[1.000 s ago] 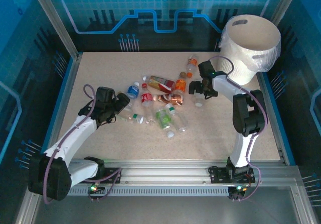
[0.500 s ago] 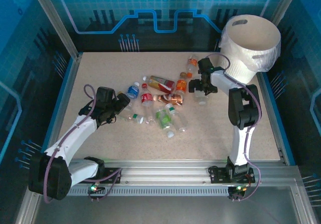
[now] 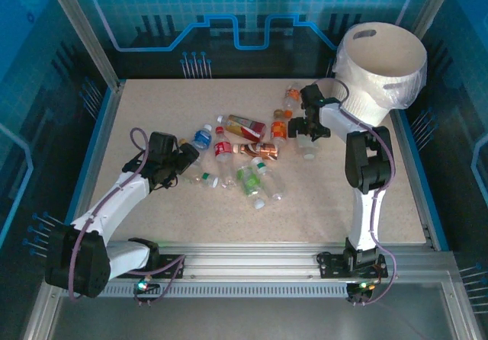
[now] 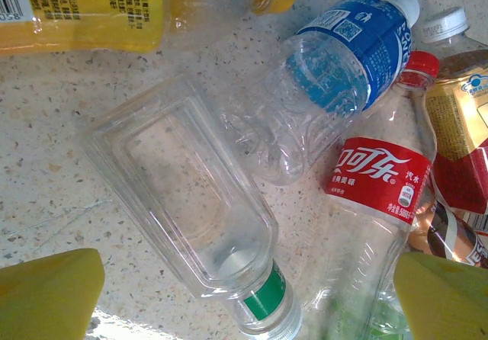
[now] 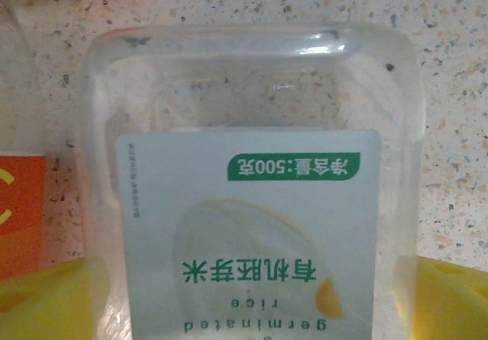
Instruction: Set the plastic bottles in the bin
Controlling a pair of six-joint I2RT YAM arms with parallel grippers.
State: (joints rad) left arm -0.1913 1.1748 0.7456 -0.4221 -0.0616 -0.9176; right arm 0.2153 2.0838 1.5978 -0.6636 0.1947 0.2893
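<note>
Far side, right: right gripper (image 5: pixel 244 309) sits low over the table (image 3: pixel 152 111), near the bin (image 3: pixel 379 100). The white-label bottle (image 5: pixel 248 203) lies flat between its yellow fingers (image 5: pixel 38 302), one tight at each side; cannot tell whether they press on it. The left gripper (image 4: pixel 244 302) is spread wide and holds nothing, with the green-band bottle (image 4: pixel 191 195) lying just ahead between its tips. The other bottles (image 3: pixel 240 153) are scattered mid-table, outside the bin.
</note>
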